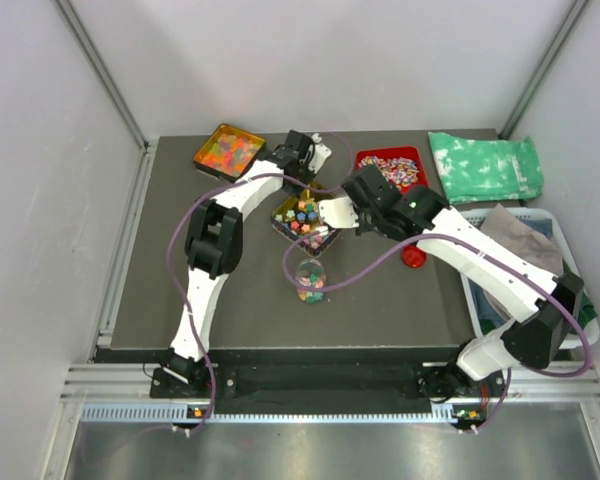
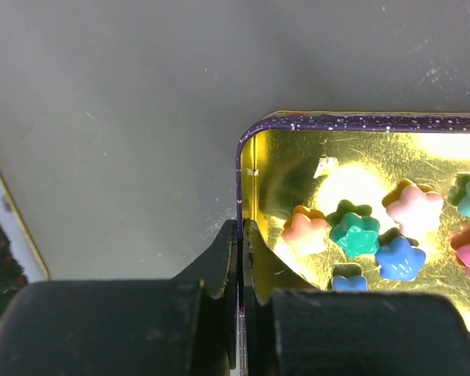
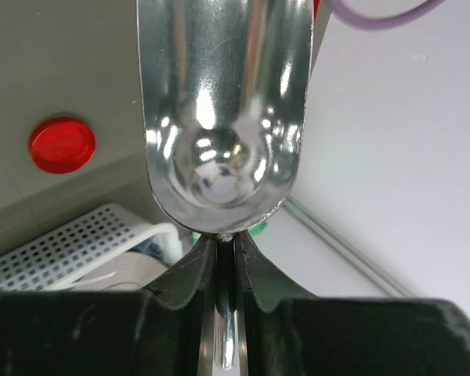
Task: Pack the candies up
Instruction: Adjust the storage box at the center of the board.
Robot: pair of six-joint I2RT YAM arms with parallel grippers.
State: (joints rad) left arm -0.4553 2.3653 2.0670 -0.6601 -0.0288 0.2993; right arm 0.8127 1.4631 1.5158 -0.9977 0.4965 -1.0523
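Observation:
The candies (image 2: pixel 355 233) are small flower-shaped sweets in pink, green, blue and orange, lying in a gold-lined tin (image 2: pixel 271 168) with a purple rim. From above, the tin (image 1: pixel 283 208) sits mid-table with its candies (image 1: pixel 304 216). My left gripper (image 2: pixel 240 227) is shut on the tin's left wall, one finger inside and one outside. My right gripper (image 3: pixel 226 239) is shut on the handle of a metal scoop (image 3: pixel 223 117), whose bowl is empty. In the top view the scoop (image 1: pixel 335 212) hovers at the tin's right side. A small glass jar (image 1: pixel 311 278) in front of the tin holds some candies.
An orange tray of gummy sweets (image 1: pixel 228 150) sits at the back left and a red tray of striped sweets (image 1: pixel 390 168) at the back right. A red lid (image 1: pixel 413 257) lies under the right arm. A green cloth (image 1: pixel 485 165) and a white basket (image 1: pixel 570 255) are at the right.

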